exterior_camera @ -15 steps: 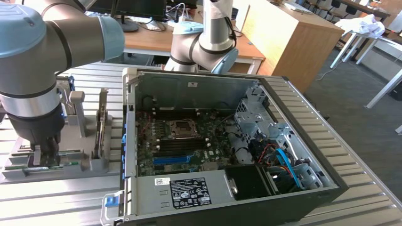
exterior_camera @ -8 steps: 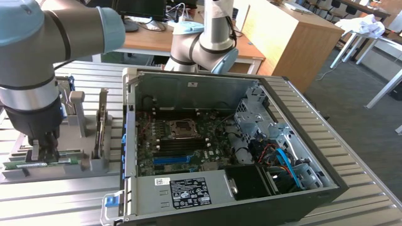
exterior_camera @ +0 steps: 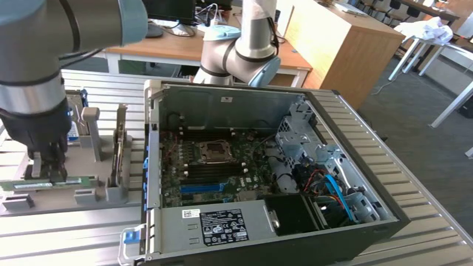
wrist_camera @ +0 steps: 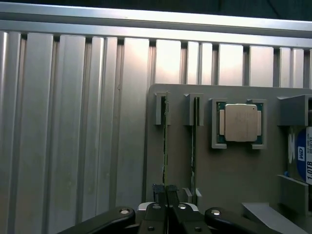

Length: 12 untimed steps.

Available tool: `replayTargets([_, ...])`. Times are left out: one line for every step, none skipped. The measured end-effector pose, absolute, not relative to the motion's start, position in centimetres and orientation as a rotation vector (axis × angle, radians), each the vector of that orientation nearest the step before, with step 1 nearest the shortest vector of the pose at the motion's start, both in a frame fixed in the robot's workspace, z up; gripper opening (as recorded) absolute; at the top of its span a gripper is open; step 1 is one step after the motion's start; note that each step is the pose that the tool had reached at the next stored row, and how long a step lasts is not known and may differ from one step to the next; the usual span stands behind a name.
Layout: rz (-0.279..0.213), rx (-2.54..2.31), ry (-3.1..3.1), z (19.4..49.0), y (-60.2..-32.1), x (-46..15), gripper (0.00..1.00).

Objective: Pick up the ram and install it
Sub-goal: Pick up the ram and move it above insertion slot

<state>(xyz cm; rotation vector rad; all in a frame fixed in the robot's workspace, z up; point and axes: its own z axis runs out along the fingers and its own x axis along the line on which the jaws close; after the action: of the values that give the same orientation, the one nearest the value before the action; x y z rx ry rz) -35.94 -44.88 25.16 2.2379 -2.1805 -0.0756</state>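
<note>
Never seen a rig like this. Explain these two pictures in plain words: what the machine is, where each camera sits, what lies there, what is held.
The machine is one jointed robot arm ending in a two-fingered pincer. One picture comes from a camera standing off the arm; the other from a camera on its wrist, looking down past the pincer. On the ribbed metal table stands an open computer case; beside it a grey holder carries a processor chip and the ram, a thin green stick. The pincer is shut on the ram.
</note>
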Motion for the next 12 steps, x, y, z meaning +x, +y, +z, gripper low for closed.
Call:
replayTargets([-0.075,2.238,-2.180,25.5,-44.9,-35.9,0.12])
replayTargets([-0.075,2.238,-2.180,25.9,-44.9,-35.9,0.12])
replayTargets([-0.075,2.238,-2.180,26.3,-44.9,-35.9,0.12])
replayTargets([-0.075,2.237,-2.180,26.6,-44.9,-35.9,0.12])
replayTargets([-0.074,2.237,-2.180,27.0,-44.9,-35.9,0.12])
replayTargets([-0.074,2.237,-2.180,27.4,-44.9,-35.9,0.12])
replayTargets([-0.074,2.237,-2.180,27.7,-44.9,-35.9,0.12])
replayTargets([-0.074,2.237,-2.180,28.1,-44.9,-35.9,0.12])
replayTargets([-0.073,2.237,-2.180,28.4,-44.9,-35.9,0.12])
replayTargets([-0.073,2.237,-2.180,28.7,-44.9,-35.9,0.12])
replayTargets([-0.073,2.236,-2.179,29.1,-44.9,-35.9,0.12])
replayTargets([-0.072,2.236,-2.179,29.4,-44.9,-35.9,0.12])
